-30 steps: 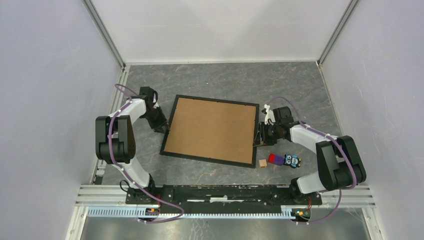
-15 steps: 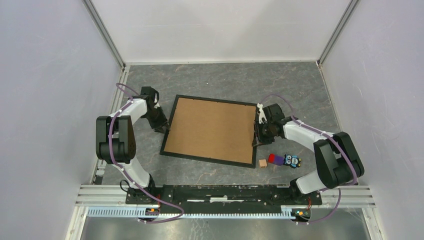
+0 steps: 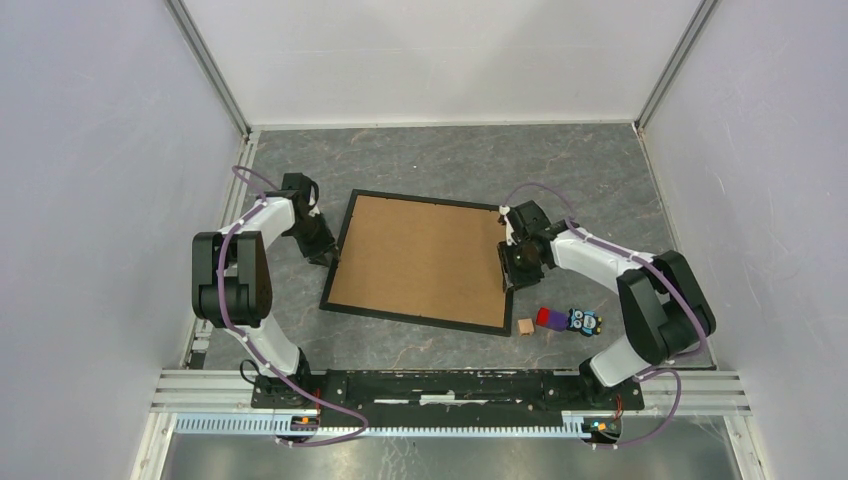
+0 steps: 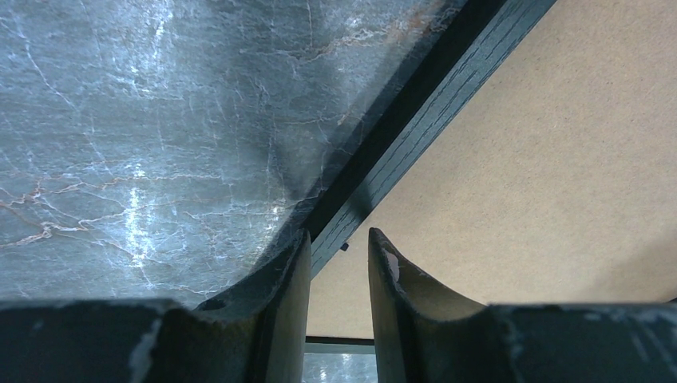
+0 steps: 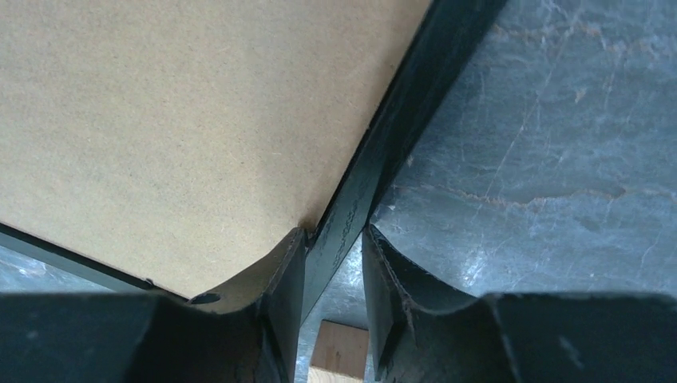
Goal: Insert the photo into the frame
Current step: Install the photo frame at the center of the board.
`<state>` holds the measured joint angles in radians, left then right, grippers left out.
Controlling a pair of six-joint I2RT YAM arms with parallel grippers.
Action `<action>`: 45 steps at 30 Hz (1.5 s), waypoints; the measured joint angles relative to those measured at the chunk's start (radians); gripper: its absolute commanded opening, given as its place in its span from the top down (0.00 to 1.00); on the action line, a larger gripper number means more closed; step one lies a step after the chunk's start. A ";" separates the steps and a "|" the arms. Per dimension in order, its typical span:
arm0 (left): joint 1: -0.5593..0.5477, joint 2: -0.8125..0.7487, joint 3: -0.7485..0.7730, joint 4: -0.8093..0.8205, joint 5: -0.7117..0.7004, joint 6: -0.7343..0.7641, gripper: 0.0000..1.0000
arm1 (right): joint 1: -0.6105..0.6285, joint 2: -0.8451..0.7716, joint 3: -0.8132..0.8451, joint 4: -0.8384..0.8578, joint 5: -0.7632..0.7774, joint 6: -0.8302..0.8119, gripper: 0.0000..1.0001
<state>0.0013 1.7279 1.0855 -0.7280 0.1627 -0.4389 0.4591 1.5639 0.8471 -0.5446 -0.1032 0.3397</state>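
1. Grey marbled table (image 3: 440, 160): fills the floor of the overhead view.
2. Large thin black rectangular picture frame (image 3: 410, 317): lies flat at the centre, slightly skewed.
3. Plain brown backing board (image 3: 420, 260): sits inside the frame, facing up.
4. Left gripper (image 4: 338, 239): at the frame's left rail, centre left; jaws clamped across the rail, one finger on the table side and one on the board side.
5. Right gripper (image 5: 334, 235): at the right rail, centre right; jaws likewise clamped across the rail.
6. Blue owl-like toy (image 3: 585, 321), purple and red block (image 3: 548, 318), small pale wooden cube (image 3: 525, 326): in a row at lower right, the cube just beside the frame's lower right corner.
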 measured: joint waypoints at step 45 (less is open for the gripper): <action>-0.030 -0.052 -0.029 0.020 0.030 0.000 0.54 | -0.154 -0.153 -0.186 0.202 -0.186 -0.033 0.66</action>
<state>-0.0288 1.6756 1.0569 -0.7082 0.1928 -0.4393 0.3050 1.4113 0.6613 -0.3424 -0.2890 0.3065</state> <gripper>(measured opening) 0.468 0.344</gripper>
